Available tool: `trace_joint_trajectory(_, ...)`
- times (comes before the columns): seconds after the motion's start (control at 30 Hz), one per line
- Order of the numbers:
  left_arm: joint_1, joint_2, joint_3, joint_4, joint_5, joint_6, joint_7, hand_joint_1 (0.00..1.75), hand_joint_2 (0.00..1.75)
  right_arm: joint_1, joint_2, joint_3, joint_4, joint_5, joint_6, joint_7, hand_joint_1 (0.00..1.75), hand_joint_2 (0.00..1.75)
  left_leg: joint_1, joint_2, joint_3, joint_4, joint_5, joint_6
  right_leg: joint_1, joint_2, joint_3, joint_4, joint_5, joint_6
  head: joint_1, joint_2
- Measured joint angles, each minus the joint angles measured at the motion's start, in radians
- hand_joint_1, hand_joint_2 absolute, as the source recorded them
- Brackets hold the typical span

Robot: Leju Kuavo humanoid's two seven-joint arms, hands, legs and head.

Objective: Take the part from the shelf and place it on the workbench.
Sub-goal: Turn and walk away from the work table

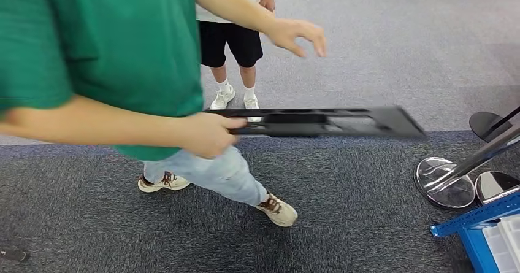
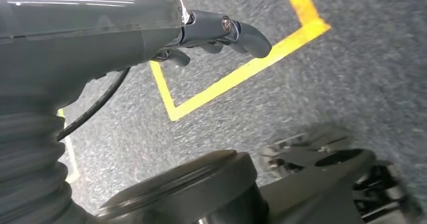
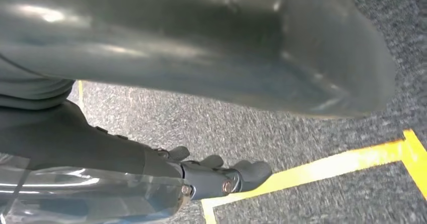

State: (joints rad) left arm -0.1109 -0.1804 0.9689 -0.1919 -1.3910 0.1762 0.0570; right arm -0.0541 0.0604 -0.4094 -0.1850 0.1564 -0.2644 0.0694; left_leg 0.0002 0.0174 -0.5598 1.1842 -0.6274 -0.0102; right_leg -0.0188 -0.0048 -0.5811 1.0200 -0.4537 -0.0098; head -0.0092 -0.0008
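The left robot hand (image 2: 221,32) hangs over grey carpet in the upper middle of the left wrist frame, its dark fingers (image 2: 249,36) loosely curved with nothing between them; a yellow floor tape line (image 2: 236,75) runs beneath it. The right robot hand (image 3: 216,176) sits low in the middle of the right wrist frame, likewise empty with its fingers apart, above the same kind of yellow tape (image 3: 322,168). Both look to be hanging at the robot's sides, pointed at the floor.

Outward from there, the task's thing is up and ahead: a long flat black plastic part with cut-outs (image 1: 325,121) lies across the centre of the head frame, its long axis running left to right and almost level. It is not on a shelf; a person in a green shirt (image 1: 116,46) grips its left end with one hand (image 1: 205,135), the other hand (image 1: 297,35) open above it in the upper middle. Its right end is free and reaches toward the frame's right side, so in my judgement the right robot hand has the shorter way to it. A blue metal frame with a clear bin (image 1: 490,236) stands at the lower right corner.
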Motion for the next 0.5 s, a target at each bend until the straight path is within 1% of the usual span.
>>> trace_joint_trajectory(0.03,-0.004,0.0,0.0,0.0,0.002,0.0,-0.001,0.0,1.75,0.0,0.0,0.0,0.0,0.0,0.0,0.0,0.0,0.0,0.001,-0.004,-0.025,0.06,-0.022,-0.002,0.0,0.005,0.0,0.0,0.0,-0.001,0.0,0.0)
trace_joint_trajectory(0.07,-0.007,0.001,0.0,0.0,0.003,0.0,-0.002,0.0,1.75,0.0,0.0,0.0,0.0,0.0,0.0,0.0,0.0,0.0,0.001,-0.005,-0.039,0.094,-0.027,-0.003,0.0,0.011,0.0,0.001,0.0,-0.001,0.0,0.0)
trace_joint_trajectory(0.1,-0.009,0.001,0.0,0.0,0.004,0.0,-0.003,0.0,1.75,0.0,0.0,0.0,0.0,0.0,0.0,0.0,0.0,0.0,0.001,-0.006,-0.043,0.107,-0.022,-0.002,0.0,0.017,0.001,0.001,0.0,-0.001,0.0,0.0)
trace_joint_trajectory(0.17,-0.009,0.001,0.0,0.0,0.004,0.0,-0.003,0.0,1.75,0.0,0.0,0.0,0.0,0.0,0.0,0.0,0.0,0.0,0.001,-0.006,-0.036,0.096,-0.003,-0.001,0.0,0.023,0.002,0.002,0.0,-0.001,0.0,0.0)
trace_joint_trajectory(0.23,-0.009,0.001,0.0,0.0,0.004,0.0,-0.003,0.0,1.75,0.0,0.0,0.0,0.0,0.0,0.0,0.0,0.0,0.0,0.001,-0.006,-0.034,0.09,0.002,-0.001,0.0,0.024,0.002,0.002,0.0,-0.001,0.0,0.0)
trace_joint_trajectory(0.27,-0.008,0.001,0.0,0.0,0.004,0.0,-0.003,0.0,1.75,0.0,0.0,0.0,0.0,0.0,0.0,0.0,0.0,0.0,0.002,-0.006,-0.025,0.071,0.015,0.0,0.0,0.027,0.002,0.002,0.0,-0.001,0.0,0.0)
trace_joint_trajectory(0.3,-0.007,0.001,0.0,0.0,0.004,0.0,-0.002,0.0,1.75,0.0,0.0,0.0,0.0,0.0,0.0,0.0,0.0,0.0,0.002,-0.008,-0.01,0.038,0.035,0.001,0.0,0.031,0.003,0.002,0.0,-0.001,0.0,0.0)
trace_joint_trajectory(0.37,0.0,0.001,0.0,0.0,0.002,0.0,0.0,0.0,1.75,0.0,0.0,0.0,0.0,0.0,0.0,0.0,0.0,0.0,0.0,-0.031,0.037,-0.092,0.088,0.014,0.0,0.052,-0.005,0.002,0.008,0.014,0.001,0.0)
trace_joint_trajectory(0.4,0.003,0.001,0.0,0.0,0.001,0.0,0.001,0.0,1.75,0.001,0.0,0.0,0.0,0.0,0.0,0.0,0.0,0.0,0.0,-0.041,0.053,-0.142,0.106,0.022,0.001,0.062,-0.01,0.001,0.014,0.024,0.001,0.0)
trace_joint_trajectory(0.43,0.005,0.0,0.0,0.0,0.0,0.0,0.002,0.0,1.75,0.002,0.0,0.0,0.0,0.0,0.0,0.0,0.0,0.0,0.002,-0.046,0.065,-0.181,0.118,0.032,0.001,0.066,-0.015,0.003,0.017,0.035,0.002,0.0)
trace_joint_trajectory(0.47,0.005,0.0,0.0,0.0,0.0,0.0,0.002,0.0,1.75,0.003,0.0,0.0,0.0,0.0,0.0,0.0,0.0,0.0,0.003,-0.039,0.066,-0.185,0.123,0.039,0.002,0.058,-0.02,0.013,0.009,0.039,0.003,0.0)
trace_joint_trajectory(0.5,0.005,-0.001,0.0,0.0,-0.001,0.0,0.002,0.0,1.75,0.002,0.0,-0.001,0.0,0.0,0.0,0.001,0.0,0.0,0.005,-0.032,0.067,-0.19,0.128,0.046,0.003,0.047,-0.032,0.04,-0.011,0.042,0.005,0.0)
